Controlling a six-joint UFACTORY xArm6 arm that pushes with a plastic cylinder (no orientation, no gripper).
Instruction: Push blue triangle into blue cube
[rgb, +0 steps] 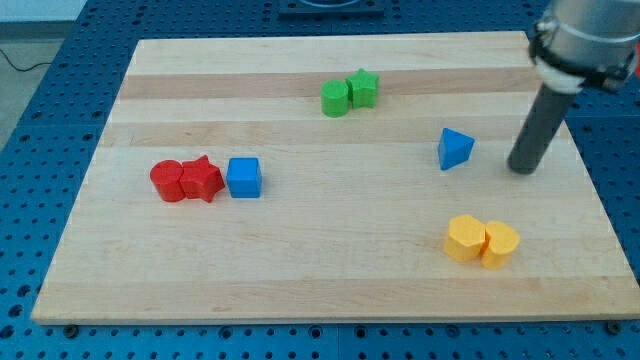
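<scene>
The blue triangle (455, 148) lies on the wooden board at the view's right of centre. The blue cube (243, 177) sits at the view's left of centre, far from the triangle, touching a red star (202, 179). My tip (522, 168) is on the board to the right of the blue triangle, a short gap away and a little lower in the view. It touches no block.
A red cylinder (167, 180) sits left of the red star. A green cylinder (335, 98) and a green star (363, 88) touch near the view's top. Two yellow blocks (482, 241) sit together at the lower right. The board's right edge (600, 200) is close to my tip.
</scene>
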